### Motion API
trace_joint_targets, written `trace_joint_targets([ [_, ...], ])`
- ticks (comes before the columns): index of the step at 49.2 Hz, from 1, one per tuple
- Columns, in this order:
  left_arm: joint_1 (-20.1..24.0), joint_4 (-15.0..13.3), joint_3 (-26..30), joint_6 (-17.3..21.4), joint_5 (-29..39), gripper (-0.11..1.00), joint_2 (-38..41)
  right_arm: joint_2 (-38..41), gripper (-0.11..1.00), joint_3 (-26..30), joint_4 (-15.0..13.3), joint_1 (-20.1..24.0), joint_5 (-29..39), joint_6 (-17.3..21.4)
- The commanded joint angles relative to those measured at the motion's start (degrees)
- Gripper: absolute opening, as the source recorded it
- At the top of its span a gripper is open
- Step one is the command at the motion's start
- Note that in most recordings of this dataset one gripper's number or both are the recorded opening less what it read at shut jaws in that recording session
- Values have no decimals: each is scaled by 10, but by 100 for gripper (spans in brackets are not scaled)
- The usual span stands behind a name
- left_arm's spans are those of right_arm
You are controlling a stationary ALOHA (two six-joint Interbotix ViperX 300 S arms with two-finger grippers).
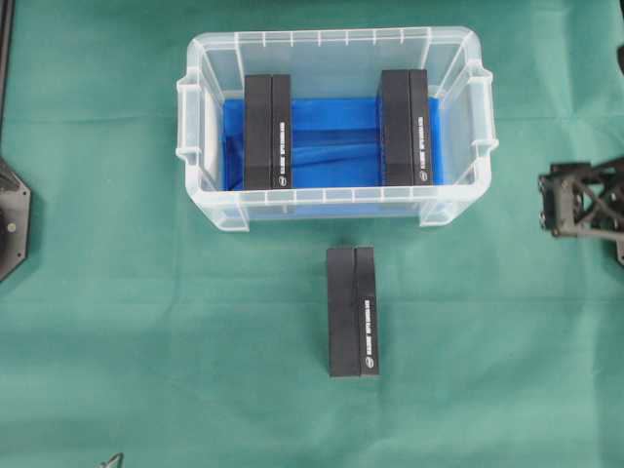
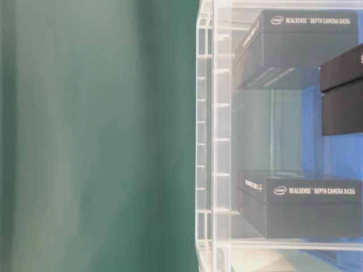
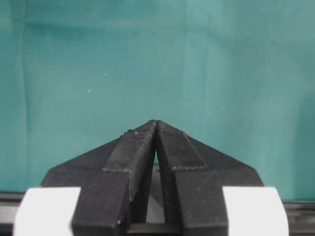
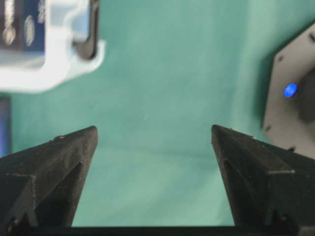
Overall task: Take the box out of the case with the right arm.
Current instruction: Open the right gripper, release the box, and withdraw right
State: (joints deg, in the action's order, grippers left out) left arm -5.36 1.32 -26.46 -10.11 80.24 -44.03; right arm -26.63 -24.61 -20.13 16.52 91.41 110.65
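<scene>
The case (image 1: 200, 146) is a clear bin with a blue bottom, standing on green cloth at the back middle. Two black boxes stand in it, one at the left (image 1: 266, 132) and one at the right (image 1: 406, 127). A third black box (image 1: 352, 310) lies on the cloth in front of the case. My right gripper (image 1: 561, 200) hovers at the right edge, apart from the case. In its wrist view this right gripper (image 4: 154, 135) is open with only cloth between its fingers. The left gripper (image 3: 156, 123) is shut on nothing over bare cloth.
The table-level view shows the case wall (image 2: 218, 141) from the side, with both boxes (image 2: 300, 201) behind it. A grey hexagonal plate (image 4: 290, 113) with a blue light sits at the right of the right wrist view. A black arm base (image 1: 12, 219) is at the left edge.
</scene>
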Motion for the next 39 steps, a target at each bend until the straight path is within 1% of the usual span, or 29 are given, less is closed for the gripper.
trace_joint_targets([
  [1,-2,2,9,0,-2,2,1,-14,92,-3,-4,-39,-18,-30],
  [4,-2,2,9,0,-3,2,0,-19,92,-7,-4,-71,-35,-61],
  [6,-2,2,8,1,-3,2,-1,-22,92,-9,-4,-101,-50,-88],
  [13,-1,1,7,2,-2,2,-4,-25,92,-11,-2,-175,-74,-165],
  [18,-2,3,7,4,-2,2,-4,-25,92,-11,1,-220,-82,-210],
  [22,-2,4,7,4,-2,2,-3,-25,92,-11,9,-247,-87,-240],
  [27,-2,4,7,2,-2,2,-4,-25,92,-11,17,-263,-92,-258],
  [39,-2,4,7,4,-2,2,-4,-25,92,-11,18,-264,-91,-259],
])
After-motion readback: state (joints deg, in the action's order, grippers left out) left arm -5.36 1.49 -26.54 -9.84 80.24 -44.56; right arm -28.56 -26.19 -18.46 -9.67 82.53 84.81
